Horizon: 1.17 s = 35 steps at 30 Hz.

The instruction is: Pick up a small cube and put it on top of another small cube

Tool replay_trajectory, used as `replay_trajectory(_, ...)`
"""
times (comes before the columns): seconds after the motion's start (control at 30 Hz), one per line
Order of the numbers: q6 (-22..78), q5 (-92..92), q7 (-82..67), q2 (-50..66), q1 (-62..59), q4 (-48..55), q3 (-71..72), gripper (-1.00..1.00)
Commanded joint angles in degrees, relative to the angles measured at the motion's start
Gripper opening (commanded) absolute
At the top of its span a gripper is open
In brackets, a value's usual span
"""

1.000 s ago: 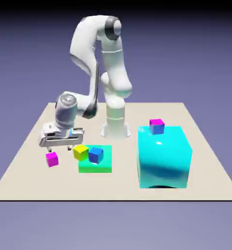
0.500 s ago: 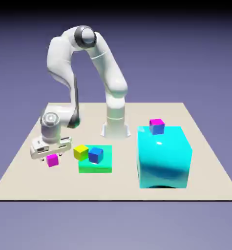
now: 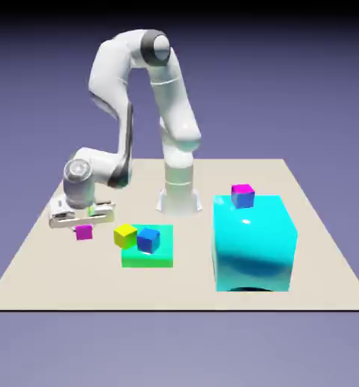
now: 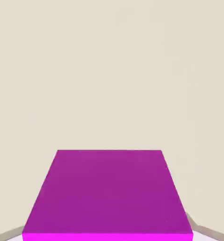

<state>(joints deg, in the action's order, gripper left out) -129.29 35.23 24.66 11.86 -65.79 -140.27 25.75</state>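
Now my fingers (image 3: 84, 224) are pinched on the small magenta cube (image 3: 84, 233), which hangs just clear of the surface (image 3: 54, 261) near its edge at the exterior view's left. In the hand view the cube (image 4: 109, 193) fills the space between my fingers. Nearby, a yellow cube (image 3: 125, 236) and a blue cube (image 3: 148, 240) sit touching on a flat green block (image 3: 156, 259).

Your exterior view looks down across the whole table (image 3: 31, 264) from above and afar. Your hand view sits close over the magenta cube (image 4: 109, 193), which both views share (image 3: 84, 233).
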Motion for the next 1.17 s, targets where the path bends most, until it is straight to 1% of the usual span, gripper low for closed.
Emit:
replay_trajectory(0.0,0.6,-1.4,1.4,-0.7,2.1,-0.1,-1.7,-1.00)
replay_trajectory(0.8,14.9,-38.5,31.6,-17.9,51.9,-1.4,-42.8,-1.00)
replay_trajectory(0.87,15.0,-38.7,31.8,-18.0,52.2,-1.4,-43.1,-1.00)
replay_trajectory(1.0,5.0,-41.1,29.8,-12.8,52.4,-6.5,-42.6,-1.00)
replay_trajectory(1.03,3.8,-41.4,29.6,-12.2,52.5,-7.1,-42.5,-1.00)
replay_trajectory(1.07,3.8,-41.4,29.6,-12.2,52.5,-7.1,-42.5,1.00)
replay_trajectory(1.1,3.8,-41.4,29.6,-12.2,52.5,-7.1,-42.5,1.00)
replay_trajectory(1.13,6.3,-40.8,30.1,-13.4,52.4,-5.9,-42.7,1.00)
